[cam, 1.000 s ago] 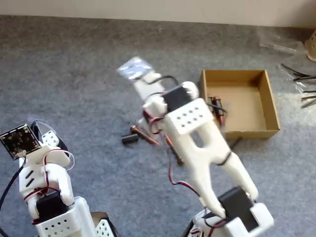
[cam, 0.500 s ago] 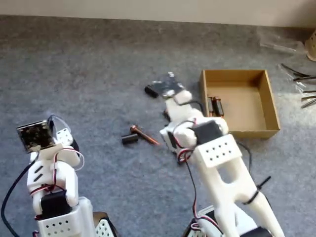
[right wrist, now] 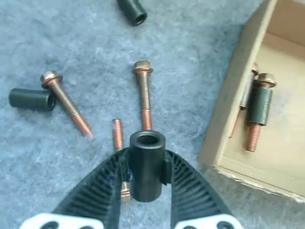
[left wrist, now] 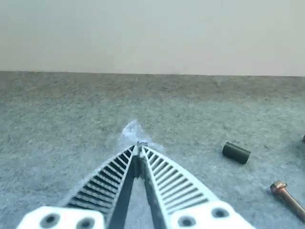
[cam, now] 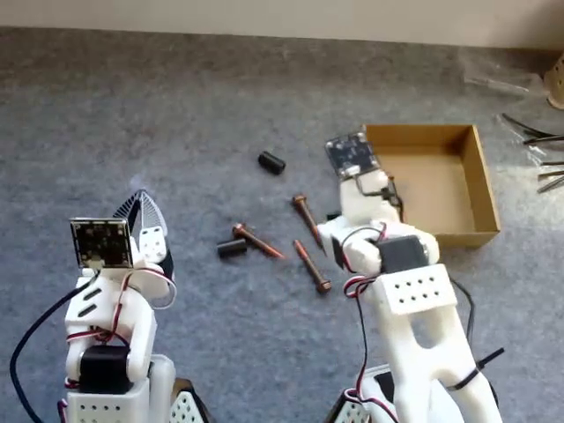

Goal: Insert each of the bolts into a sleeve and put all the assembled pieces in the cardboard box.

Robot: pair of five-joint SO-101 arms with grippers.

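A black sleeve (right wrist: 147, 171) is clamped in the right tool (right wrist: 146, 156) near the cardboard box (right wrist: 237, 86); the left tool (left wrist: 138, 150) is seen closed, empty.

High view: fixed overhead, looking down on cardboard box (cam: 454, 236) and the carpet (cam: 132, 115) around it. Right wrist view: close, angled down, just beside the box. Left wrist view: raised, well away from box, facing the wall (left wrist: 152, 33). All share one loose sleeve (cam: 271, 162).

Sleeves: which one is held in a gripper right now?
The sleeve clamped in the right gripper; two others lie loose on the carpet, and two sit on bolts in the cardboard box.
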